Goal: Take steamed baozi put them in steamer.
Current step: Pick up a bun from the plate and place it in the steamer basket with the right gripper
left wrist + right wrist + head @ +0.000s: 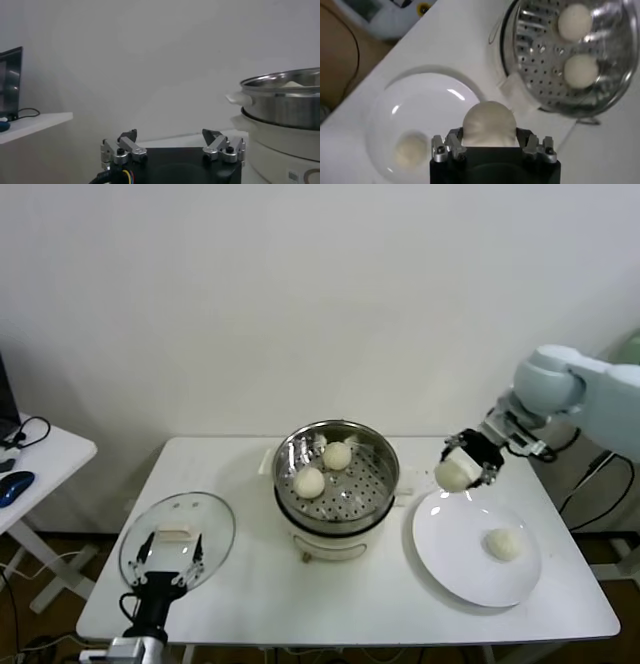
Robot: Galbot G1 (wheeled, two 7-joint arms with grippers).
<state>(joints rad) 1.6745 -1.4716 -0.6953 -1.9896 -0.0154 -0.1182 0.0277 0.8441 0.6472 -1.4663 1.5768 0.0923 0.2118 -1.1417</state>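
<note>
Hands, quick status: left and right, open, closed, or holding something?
Left hand: open, empty, parked low by the glass lid.
Right hand: closed on a baozi, lifted above the white plate.

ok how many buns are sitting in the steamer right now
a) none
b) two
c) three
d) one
b) two buns lie on the perforated tray of the steamer; a third is gripped in the right end effector above the plate's edge, and a fourth sits on the plate.
</note>
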